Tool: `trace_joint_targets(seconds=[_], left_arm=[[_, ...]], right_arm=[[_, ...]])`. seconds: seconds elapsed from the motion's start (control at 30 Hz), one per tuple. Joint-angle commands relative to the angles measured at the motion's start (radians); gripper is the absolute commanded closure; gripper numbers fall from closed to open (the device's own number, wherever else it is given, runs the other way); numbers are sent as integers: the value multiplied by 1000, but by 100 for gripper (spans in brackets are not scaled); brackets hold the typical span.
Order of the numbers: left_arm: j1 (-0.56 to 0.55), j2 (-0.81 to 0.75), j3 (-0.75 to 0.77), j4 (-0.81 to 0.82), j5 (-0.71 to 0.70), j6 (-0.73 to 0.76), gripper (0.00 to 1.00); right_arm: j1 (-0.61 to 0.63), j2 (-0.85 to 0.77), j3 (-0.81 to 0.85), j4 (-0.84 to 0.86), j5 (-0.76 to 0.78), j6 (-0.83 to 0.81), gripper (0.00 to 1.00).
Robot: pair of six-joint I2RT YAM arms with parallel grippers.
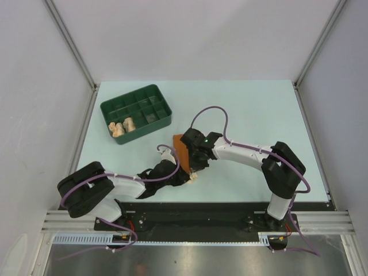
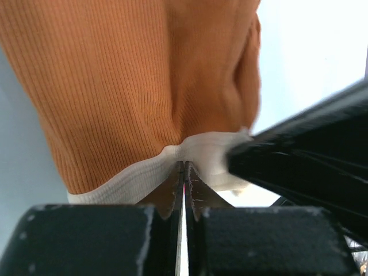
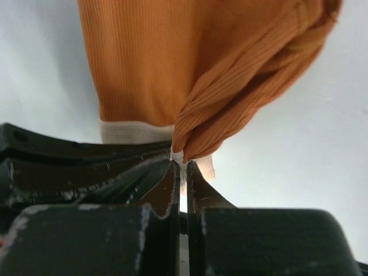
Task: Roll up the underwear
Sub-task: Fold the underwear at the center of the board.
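Rust-orange underwear (image 2: 126,86) pinched at cream edging (image 2: 207,150) by left end effector (image 2: 184,168); same edging clamped by right end effector (image 3: 184,164). Paired grip judged to keep edging taut for rolling.

Ribbed orange cloth underwear (image 2: 126,86), green plastic tray (image 1: 146,130), matt table (image 1: 259,109)

Rear-left on bench (image 1: 259,115): tray (image 1: 150,100), two rolled pieces (image 1: 122,127) in its front-left cells; third piece (image 1: 181,146) front-centre, left hand (image 2: 184,167) and right hand (image 3: 183,167) side-by-side at its near hem.
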Motion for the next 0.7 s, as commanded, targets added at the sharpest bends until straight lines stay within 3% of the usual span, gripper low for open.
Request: trace_joint_targets(seconds=[0.0,0.23,0.33,0.37,0.5,0.67], left_arm=[[-10,-1,-7,5,41,12,97],[-9,-13,44,-71,4,62,96],[-10,-111,111,-231,-56,123,87],[-10,-139,127,-318,-74,134,78],[-9,-295,170,-513,-152,145,59],[-7,-357,104,-628,-217,75,50]], right_arm=[[4,47,7,85,-26,20,100],[7,90,6,82,-43,15,100],[7,113,-2,69,-9,13,100],[7,116,-3,69,-6,13,100],[5,130,-6,73,-2,13,100],[5,141,-10,76,-5,9,100]])
